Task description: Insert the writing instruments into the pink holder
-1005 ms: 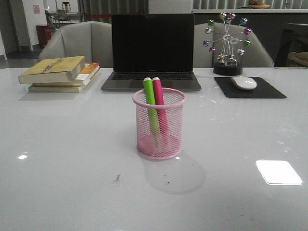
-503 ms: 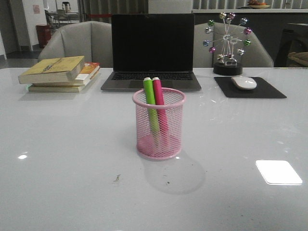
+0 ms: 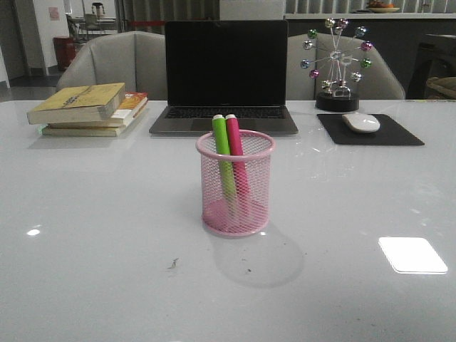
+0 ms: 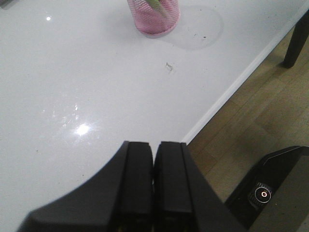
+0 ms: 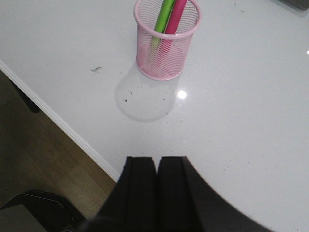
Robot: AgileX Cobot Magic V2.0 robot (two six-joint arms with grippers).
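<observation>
Markers, lime green (image 3: 224, 153) and magenta pink (image 3: 236, 155), stand in a pink wire-mesh cup (image 3: 236, 184) at frame centre on the glossy white surface (image 3: 107, 214); both grippers, left (image 4: 153, 164) and right (image 5: 156, 169), keep jaws pressed together, empty.

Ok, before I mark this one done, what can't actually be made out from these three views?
- Front view: neither arm shows; the marker tips are blurred behind the pink holder mesh.
- Left wrist view: the holder's rim and both markers are cut off by the edge.
- Right wrist view: the green marker and pink marker lose their white ends at the edge.
- Book cover text: too small.
</observation>
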